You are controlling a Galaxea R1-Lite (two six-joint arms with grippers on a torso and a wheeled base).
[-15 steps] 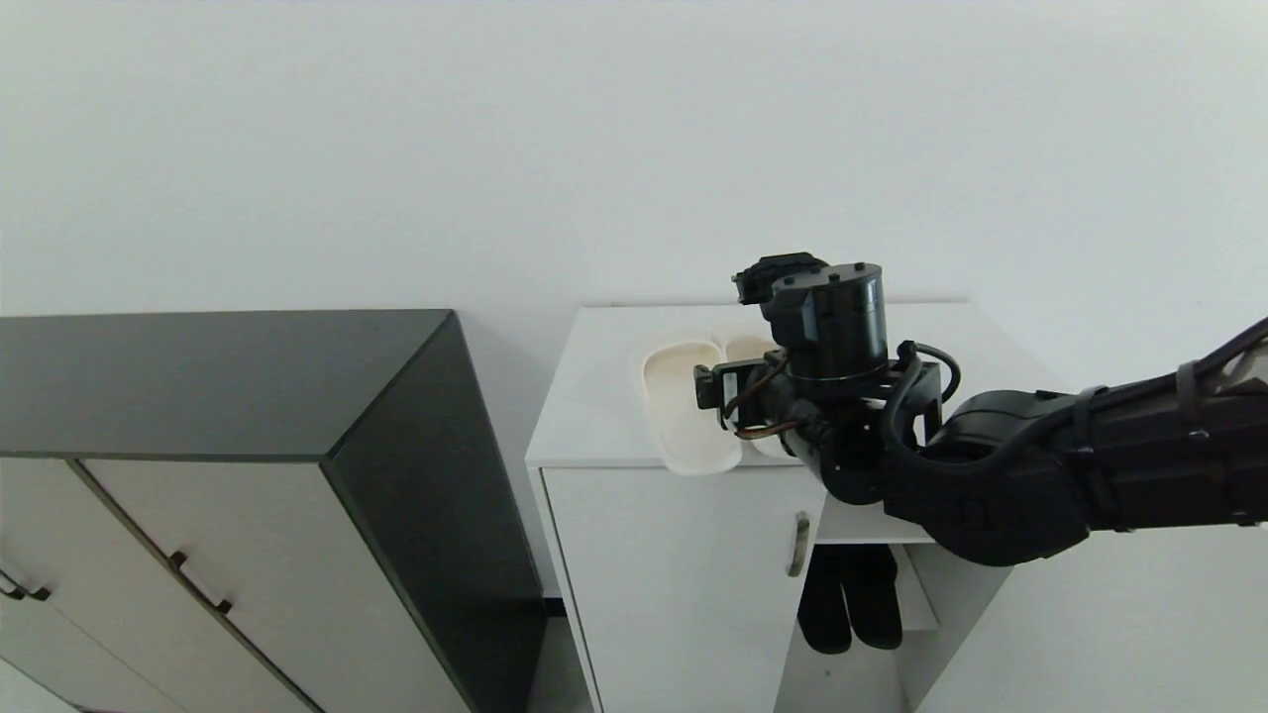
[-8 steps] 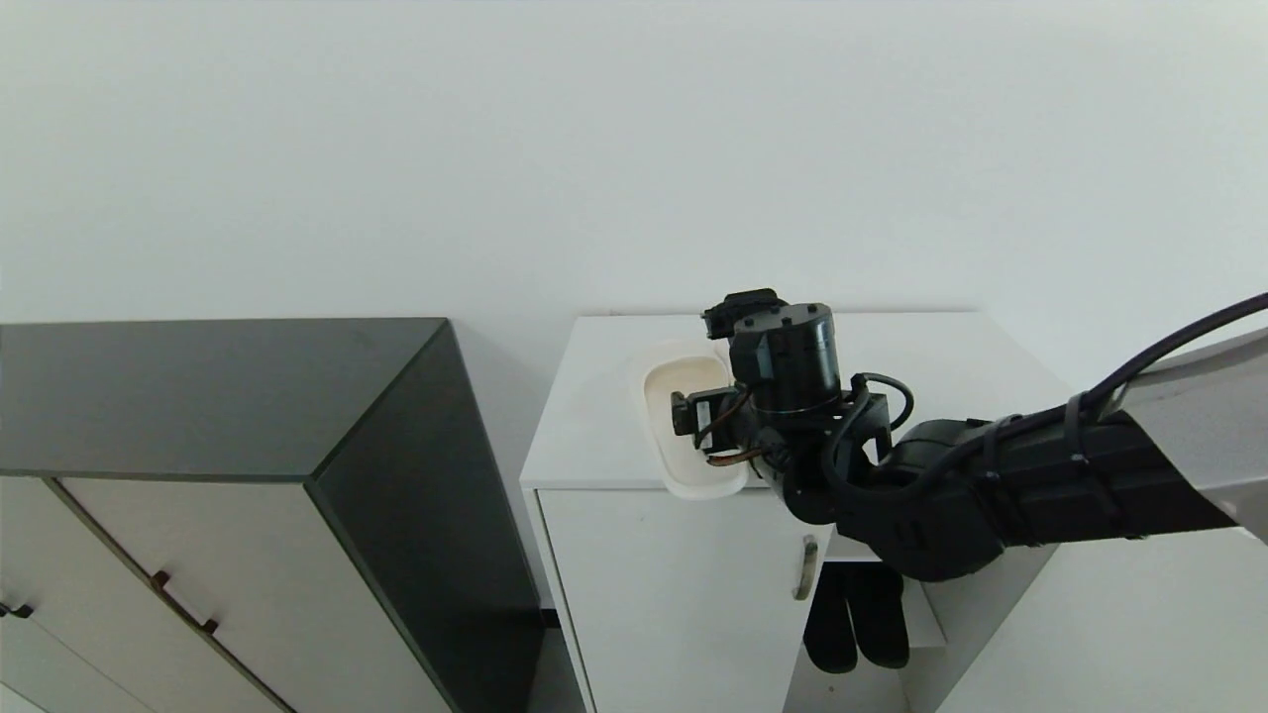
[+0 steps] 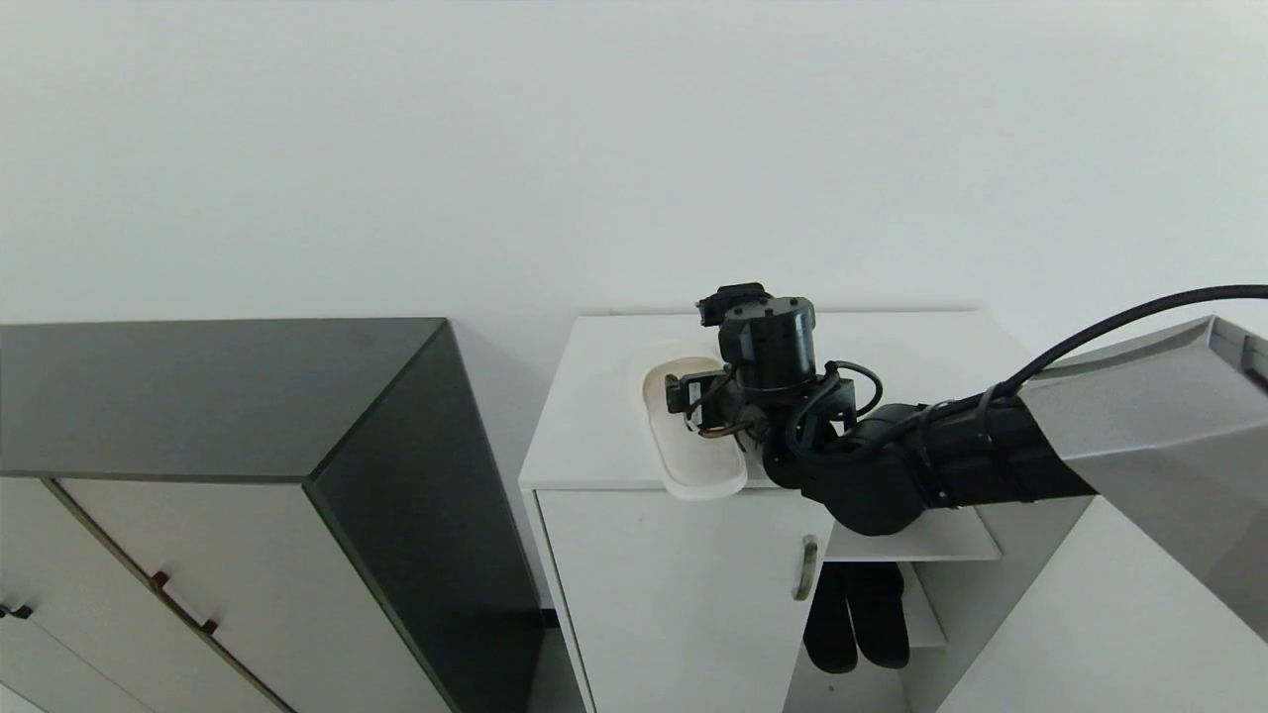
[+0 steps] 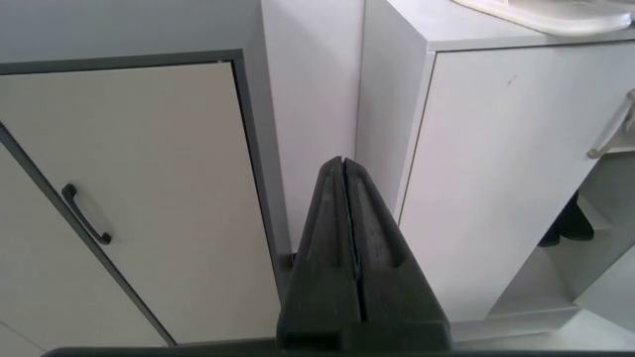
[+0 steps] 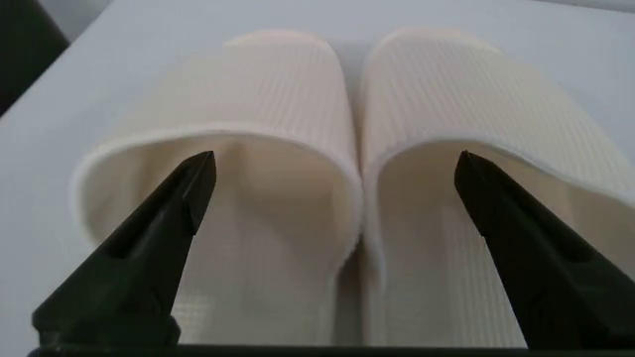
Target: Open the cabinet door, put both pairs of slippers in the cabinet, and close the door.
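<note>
Head view: cream slippers (image 3: 688, 436) overhang the cabinet top (image 3: 594, 416); right pincer (image 5: 335, 169) gapes over them; left pincer (image 4: 344, 169) closed.

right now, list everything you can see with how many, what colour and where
cream slippers: 1 pair, cream, side by side on top of the white cabinet
black slippers: 1 pair, black, inside the white cabinet's open right side, below a shelf
white cabinet: 1, white, against the wall, left door shut
door handle: 1, silver-grey, at the shut door's right edge
dark cabinet: 1, black top and side, beige doors with dark handles, left of the white cabinet
wall: 1, white, behind both cabinets
right claw: 1, black, open, just over the cream slippers
left claw: 1, black, shut, low before the gap between the cabinets
</note>
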